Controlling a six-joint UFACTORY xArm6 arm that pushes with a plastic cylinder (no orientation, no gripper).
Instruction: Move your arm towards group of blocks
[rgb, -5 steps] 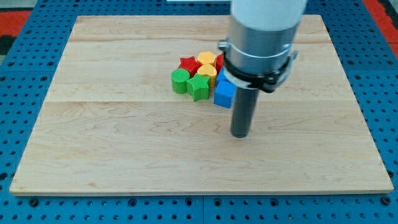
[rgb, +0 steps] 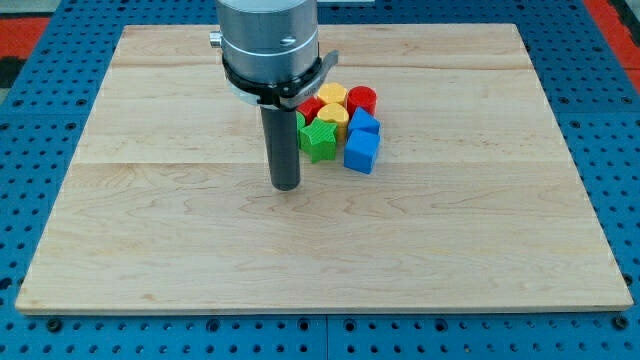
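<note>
A tight group of blocks sits above the board's middle. It holds a green star block (rgb: 320, 139), a blue cube (rgb: 361, 152), a second blue block (rgb: 364, 123), a red cylinder (rgb: 362, 100), two yellow blocks (rgb: 333, 95) (rgb: 331, 115) and a red star block (rgb: 312, 108). A green block at the group's left is mostly hidden behind my rod. My tip (rgb: 286, 187) rests on the board just left of and below the green star, close to the group's lower left edge.
The wooden board (rgb: 150, 220) lies on a blue pegboard table (rgb: 40, 330). The arm's grey body (rgb: 268, 40) hangs over the board's upper middle.
My tip has moved left, from below and right of the blue cube to the lower left side of the group. The blocks have kept their places.
</note>
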